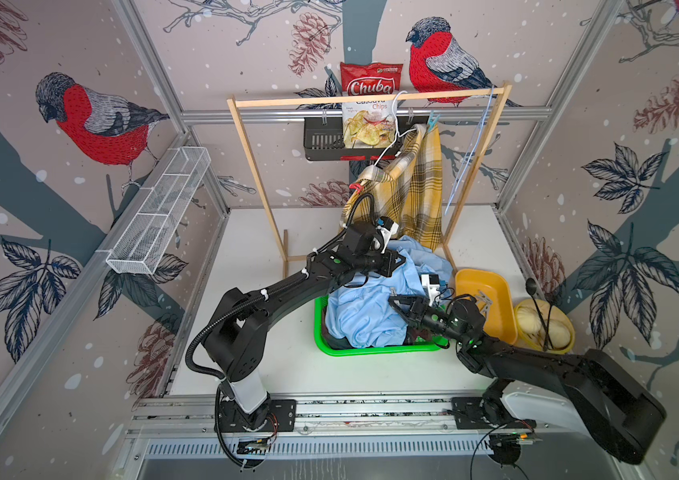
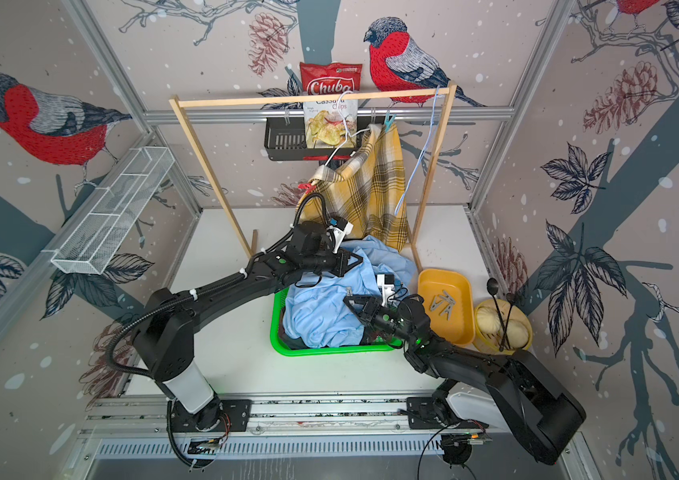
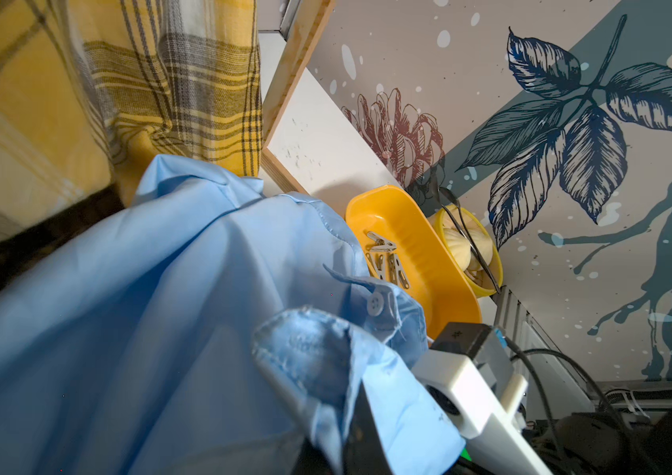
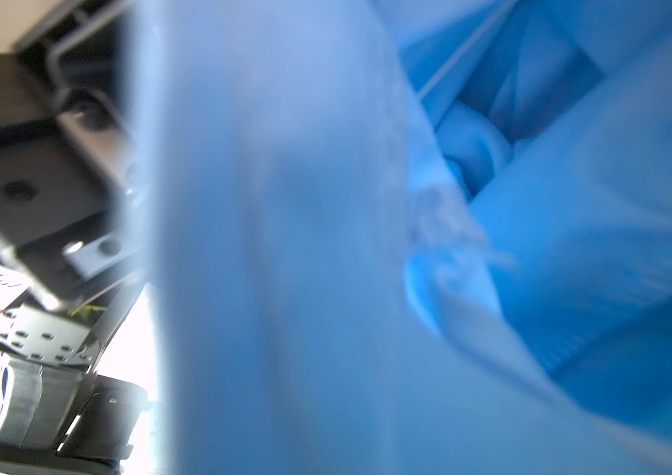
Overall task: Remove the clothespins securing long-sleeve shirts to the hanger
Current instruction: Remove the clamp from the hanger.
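Note:
A mustard-yellow plaid shirt (image 1: 412, 187) hangs from a white hanger (image 1: 389, 141) on the wooden rack. A red clothespin (image 1: 355, 187) grips one shoulder and a light blue clothespin (image 1: 433, 120) the other. The plain light blue shirt (image 1: 367, 316) lies heaped in the green basket (image 1: 371, 352). My left gripper (image 3: 338, 405) is shut on a fold of it at the heap's far side (image 1: 400, 259). My right gripper (image 1: 392, 300) points into the heap beside a small greyish clothespin (image 2: 348, 289). Blue cloth fills the right wrist view and hides those jaws.
A yellow tray (image 1: 500, 291) right of the basket holds several grey clothespins (image 2: 443, 305). Beside it stands a yellow bowl (image 1: 562, 328) with buns and black spoons. An empty blue hanger (image 1: 473, 145) hangs on the rack's right end. A chips bag (image 1: 371, 108) sits in a black wall basket.

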Controlling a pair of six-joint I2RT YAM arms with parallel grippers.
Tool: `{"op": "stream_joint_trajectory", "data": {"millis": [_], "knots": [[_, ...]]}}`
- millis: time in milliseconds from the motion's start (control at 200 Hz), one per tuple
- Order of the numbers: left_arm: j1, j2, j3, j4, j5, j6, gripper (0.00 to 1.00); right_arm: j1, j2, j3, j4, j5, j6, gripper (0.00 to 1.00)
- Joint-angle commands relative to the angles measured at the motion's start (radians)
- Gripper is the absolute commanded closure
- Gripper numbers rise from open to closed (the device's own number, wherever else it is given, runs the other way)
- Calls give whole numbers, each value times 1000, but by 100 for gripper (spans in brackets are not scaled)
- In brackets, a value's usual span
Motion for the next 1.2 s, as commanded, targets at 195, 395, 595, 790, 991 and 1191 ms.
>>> {"op": "stream_joint_trajectory", "data": {"millis": [195,395,595,790,991,1191], "knots": [[31,-12,-23,49,-46,7,100,2,-213,-30,-324,42,-66,79],[43,-11,-29,54,-47,7,100,-1,-269,-38,-402,35,-75,79],[42,-11,-35,55,-42,6,100,-14,-255,-16,-440,4,-84,75],[42,-11,-38,57,-40,8,100,-46,-210,7,-422,-33,-95,80],[43,-6,-38,51,-42,12,100,-67,-268,64,-544,-52,-131,86],[43,-3,-34,45,-46,15,100,-114,-435,161,-769,-33,-184,85]]}}
